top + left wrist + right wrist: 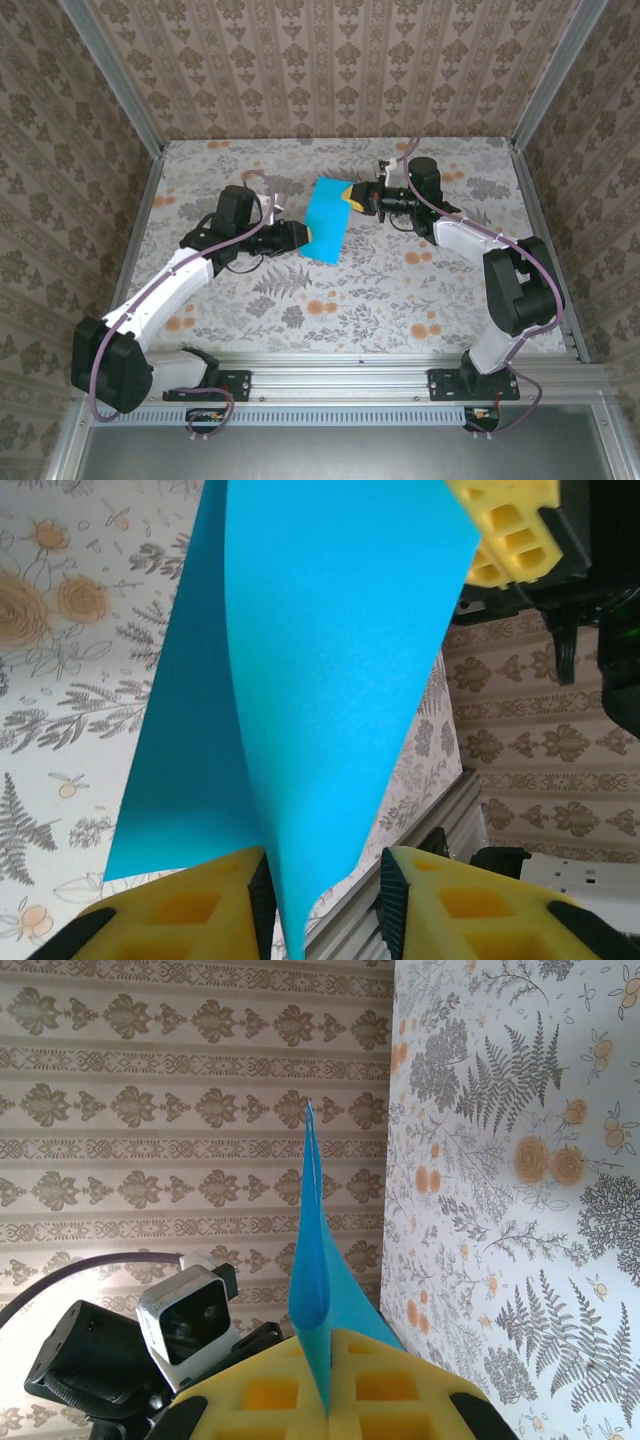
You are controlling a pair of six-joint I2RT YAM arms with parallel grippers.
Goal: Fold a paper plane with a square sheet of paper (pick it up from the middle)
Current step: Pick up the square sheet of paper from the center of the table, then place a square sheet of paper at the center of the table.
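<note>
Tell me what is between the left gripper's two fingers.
The teal sheet of paper: its lower tip hangs in the gap between the left fingers, close to one of them, as seen in the left wrist view.

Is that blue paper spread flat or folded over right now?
Folded over, loosely: the blue paper shows two layers edge-on, pinched together at the bottom by the right gripper.

At the frame's centre, the square sheet of paper [327,222] is plain teal-blue. The counter [400,290] shows grey ferns and orange flowers. The walls [330,70] carry brown damask. The left hand [325,872] and right hand [325,1348] are yellow.
</note>
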